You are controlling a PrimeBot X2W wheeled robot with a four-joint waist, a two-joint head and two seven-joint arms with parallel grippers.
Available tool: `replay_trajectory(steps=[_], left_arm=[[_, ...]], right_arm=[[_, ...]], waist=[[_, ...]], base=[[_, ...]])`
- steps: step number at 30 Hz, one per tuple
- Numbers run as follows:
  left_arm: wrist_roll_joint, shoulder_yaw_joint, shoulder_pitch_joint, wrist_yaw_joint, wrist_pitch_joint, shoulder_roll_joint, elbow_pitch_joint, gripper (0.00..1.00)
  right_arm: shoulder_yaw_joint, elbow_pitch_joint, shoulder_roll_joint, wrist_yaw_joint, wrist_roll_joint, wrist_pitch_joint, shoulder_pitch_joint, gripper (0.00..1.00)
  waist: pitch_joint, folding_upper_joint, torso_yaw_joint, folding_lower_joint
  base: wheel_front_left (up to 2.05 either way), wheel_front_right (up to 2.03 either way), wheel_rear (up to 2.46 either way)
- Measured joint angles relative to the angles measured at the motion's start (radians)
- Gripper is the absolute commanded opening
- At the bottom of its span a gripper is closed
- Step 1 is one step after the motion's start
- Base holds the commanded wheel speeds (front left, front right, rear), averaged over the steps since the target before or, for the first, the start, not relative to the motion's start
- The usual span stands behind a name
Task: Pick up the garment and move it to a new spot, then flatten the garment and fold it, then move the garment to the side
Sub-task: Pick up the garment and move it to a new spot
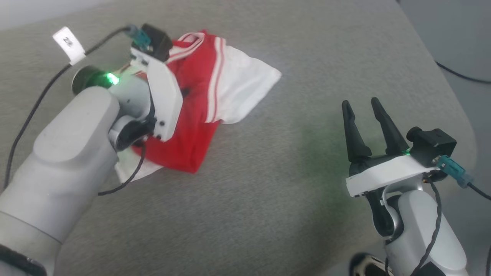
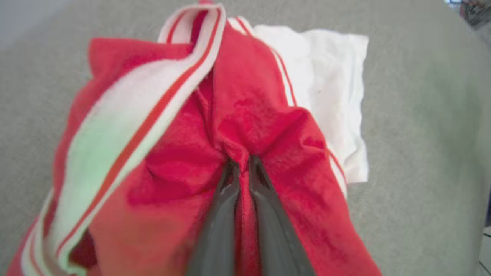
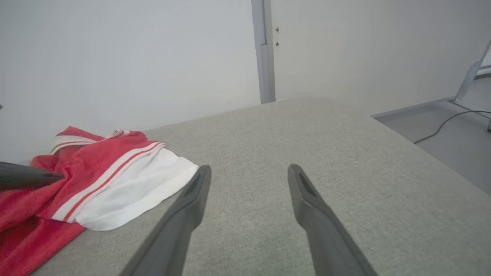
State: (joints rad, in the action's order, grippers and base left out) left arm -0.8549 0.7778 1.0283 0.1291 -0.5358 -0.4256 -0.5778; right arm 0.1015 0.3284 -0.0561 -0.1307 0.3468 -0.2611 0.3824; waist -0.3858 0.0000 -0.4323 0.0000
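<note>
While left gripper [image 2: 243, 161] pinches garment [image 2: 268, 115], right gripper [image 1: 360, 102] stands wide | garment well apart

1. Both arms wear smooth, pale grey shells. The left forearm [image 1: 73, 153] is broad and rounded, with a green light [image 1: 112, 78] glowing at its wrist.
2. A white bracket plate [image 1: 165, 99] with small black screws sits there, carrying a black camera block [image 1: 155, 42] and a teal connector [image 1: 139, 36].
3. A black cable [image 1: 30, 115] trails off it, bearing a white tag [image 1: 69, 45] with a dark marking.
4. The right gripper [image 1: 360, 101] has two long, dark, tapering fingers on a similar white plate [image 1: 387, 172], with its own black camera [image 1: 433, 145] and teal plug [image 1: 454, 170].
</note>
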Motion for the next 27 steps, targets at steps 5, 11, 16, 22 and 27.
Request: replay_trajectory(steps=[5, 11, 16, 22, 27], left_arm=[[0.013, 0.128, 0.054, 0.003, -0.030, -0.035, -0.077, 0.00], [0.039, 0.293, 0.140, 0.006, -0.062, -0.059, -0.106, 0.00], [0.002, 0.370, 0.167, 0.007, -0.012, -0.063, -0.125, 1.00], [-0.065, 0.387, 0.163, 0.003, 0.142, -0.028, -0.183, 1.00], [-0.170, 0.350, 0.130, 0.002, 0.296, 0.020, -0.167, 1.00]], right_arm=[[0.024, -0.002, 0.001, 0.000, 0.045, 0.000, 0.010, 1.00], [0.043, -0.006, 0.001, 0.000, 0.070, 0.000, 0.022, 1.00], [0.053, -0.005, 0.002, 0.000, 0.073, 0.000, 0.030, 1.00], [0.030, 0.001, 0.003, 0.000, 0.023, 0.000, 0.020, 1.00], [0.002, 0.008, 0.000, 0.000, -0.049, 0.000, -0.002, 1.00]], waist=[[-0.038, 0.0000, -0.047, 0.0000], [-0.069, 0.0001, -0.077, 0.0000], [-0.069, 0.0000, -0.074, 0.0000], [-0.030, 0.0000, -0.025, 0.0000], [0.038, 0.0000, 0.061, 0.0000]], base=[[0.00, 0.00, 0.00], [0.00, 0.00, 0.00], [0.00, 0.00, 0.00], [0.00, 0.00, 0.00], [0.00, 0.00, 0.00]])
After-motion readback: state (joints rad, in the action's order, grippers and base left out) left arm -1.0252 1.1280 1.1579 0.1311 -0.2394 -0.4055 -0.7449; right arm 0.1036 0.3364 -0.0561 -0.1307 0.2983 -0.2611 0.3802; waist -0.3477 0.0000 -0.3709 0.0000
